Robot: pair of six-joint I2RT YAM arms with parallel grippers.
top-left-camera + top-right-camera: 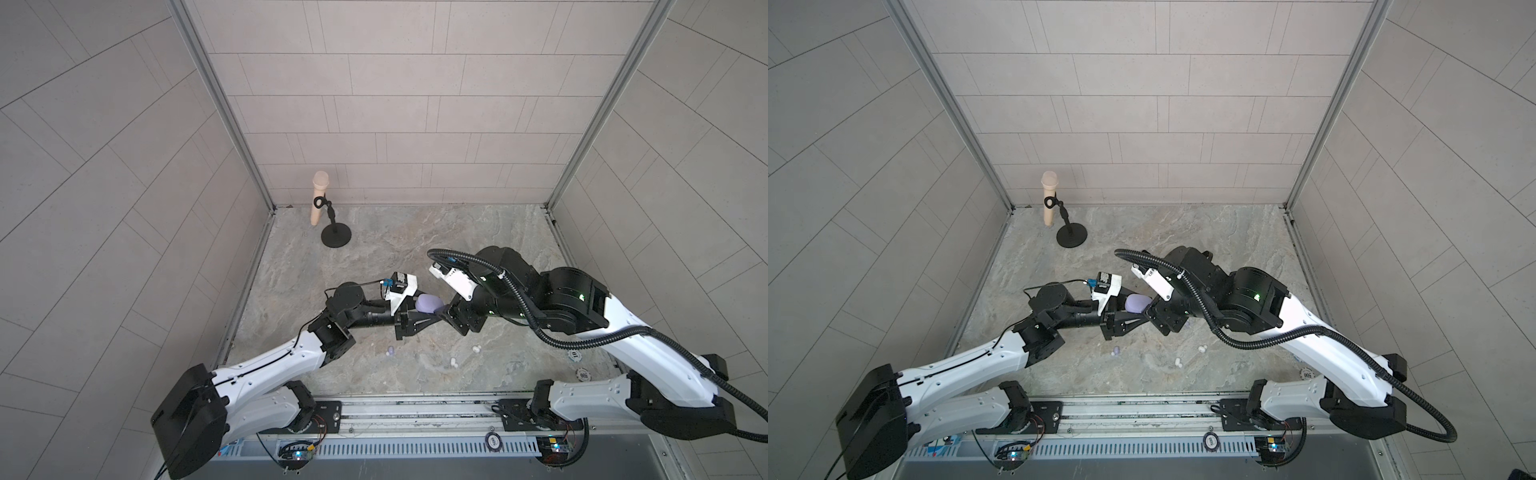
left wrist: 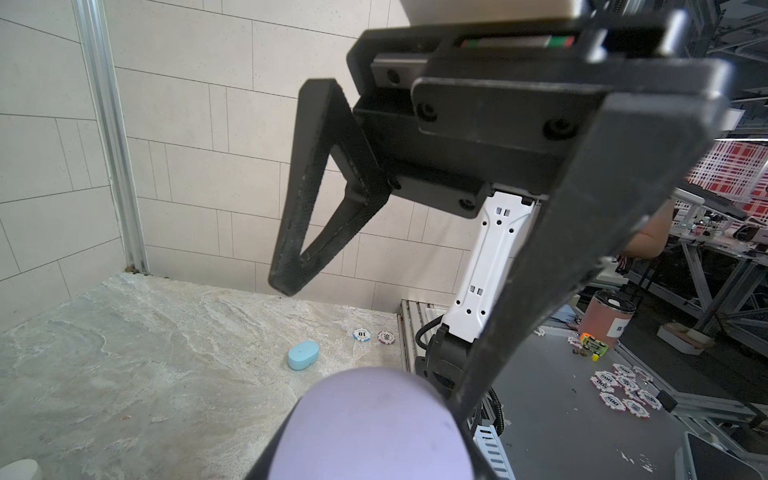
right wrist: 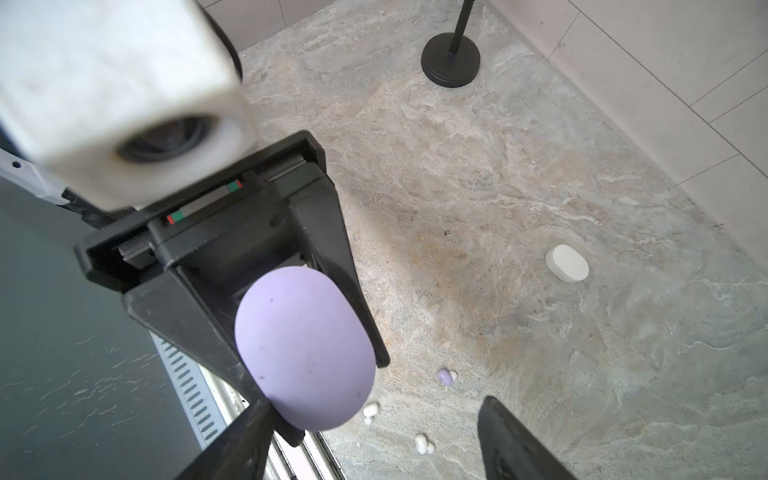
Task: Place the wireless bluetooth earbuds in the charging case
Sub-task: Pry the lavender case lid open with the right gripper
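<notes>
A lilac oval charging case (image 1: 428,302) (image 3: 303,349) hangs above the middle of the floor, its lid closed. My left gripper (image 1: 422,315) is shut on it from the left. My right gripper (image 3: 374,444) stands open just to the right of the case, one finger (image 3: 241,440) close beside its end and the other finger (image 3: 515,444) well apart. On the floor below lie a lilac earbud (image 3: 445,377) (image 1: 1116,351) and two white earbuds (image 3: 370,411) (image 3: 424,444). In the left wrist view the case (image 2: 370,424) fills the lower middle.
A white case (image 3: 567,263) and a light blue case (image 2: 303,354) lie shut on the stone floor. Poker chips (image 2: 360,334) (image 1: 584,375) sit near the front right edge. A beige microphone (image 1: 320,195) on a black stand (image 1: 336,237) is at the back left.
</notes>
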